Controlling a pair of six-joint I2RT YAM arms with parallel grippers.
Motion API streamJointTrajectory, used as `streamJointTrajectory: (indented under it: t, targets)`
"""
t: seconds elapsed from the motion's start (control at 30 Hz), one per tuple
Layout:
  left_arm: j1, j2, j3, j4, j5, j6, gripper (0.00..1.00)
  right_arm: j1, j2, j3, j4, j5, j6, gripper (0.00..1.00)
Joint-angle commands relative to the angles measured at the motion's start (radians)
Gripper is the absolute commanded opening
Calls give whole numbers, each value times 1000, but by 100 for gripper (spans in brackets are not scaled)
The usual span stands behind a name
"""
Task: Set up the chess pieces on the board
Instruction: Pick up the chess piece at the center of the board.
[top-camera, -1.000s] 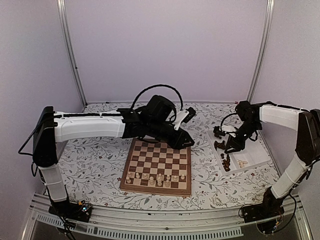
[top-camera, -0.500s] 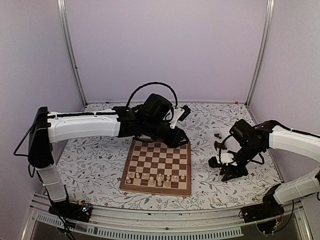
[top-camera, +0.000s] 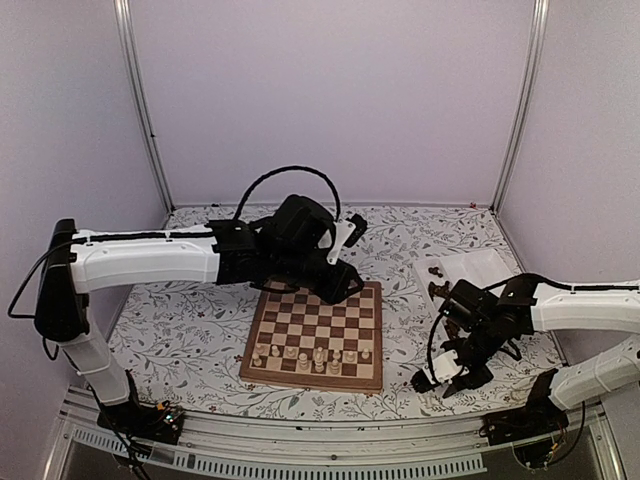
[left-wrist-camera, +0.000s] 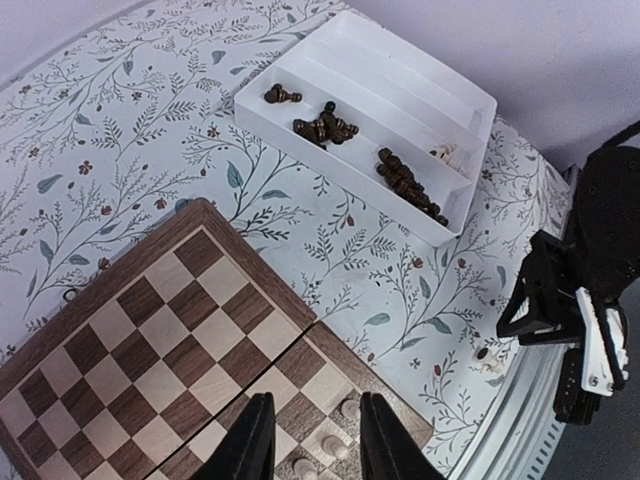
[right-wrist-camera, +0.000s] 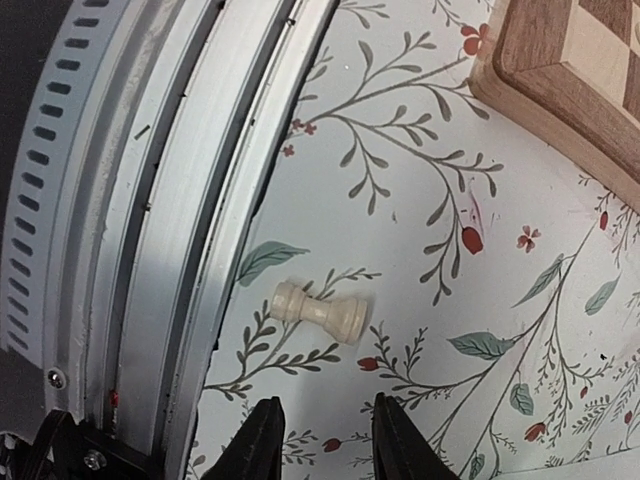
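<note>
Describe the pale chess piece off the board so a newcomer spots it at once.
Find the near right corner of the chessboard. On the floral tablecloth between that corner and the metal rail lies a cream chess piece. Unlike the cream pieces standing on the board, it lies on its side.

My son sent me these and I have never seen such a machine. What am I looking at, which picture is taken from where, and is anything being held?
Two robot arms stand side by side. The wide picture comes from a fixed camera above and behind them; the other two from a camera on each wrist. On the flowered cloth lie a chessboard with pale pieces along its near edge and a white tray holding mostly dark pieces. One pale piece lies on its side on the cloth, off the board. Neither the left end effector nor the right end effector holds anything; both are open.
</note>
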Motion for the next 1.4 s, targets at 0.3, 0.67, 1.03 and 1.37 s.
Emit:
streamJointTrajectory:
  t: [0.3, 0.67, 1.03, 1.37]
  targets:
    - [-80, -44, -66, 31, -101, -24, 32, 94, 89, -36, 154, 91, -43, 41]
    - [-83, -81, -120, 55, -106, -31, 32, 163, 197, -12, 207, 121, -12, 44]
    - [-89, -103, -164, 79, -107, -42, 32, 175, 278, 12, 209, 83, -7, 43]
    - [-91, -118, -176, 84, -114, -42, 32, 191, 327, 65, 232, 73, 10, 41]
